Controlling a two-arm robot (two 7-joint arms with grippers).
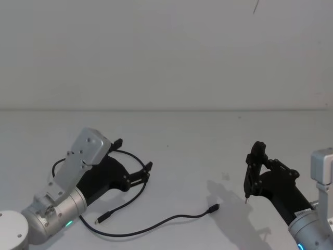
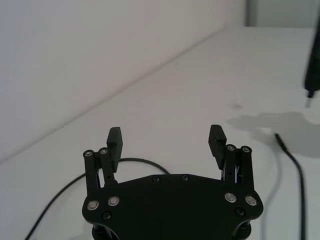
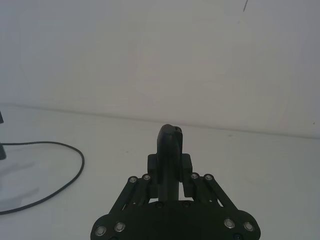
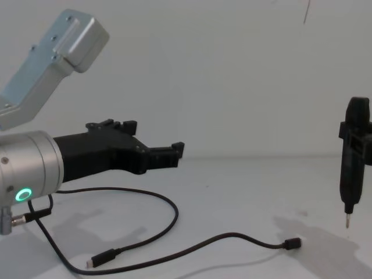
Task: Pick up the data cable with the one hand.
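On the table [image 1: 197, 140], the data cable [image 1: 177, 217] lies looped at the left and trails rightward to a plug near the middle, with the left gripper [image 1: 134, 153] hovering over the loop, while the right gripper [image 1: 255, 159], clasping a pen-like tool [image 1: 248, 179] point-down, hangs at the right, well apart from the cable.

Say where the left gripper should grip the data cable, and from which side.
Grip the data cable at its curved loop lying flat under the open left gripper, not the end plugs. Come down, fingers straddling the strand: thin and flat on the table, it would likely slide from a sideways push. The right gripper, holding a pen-like tool, is parked right.
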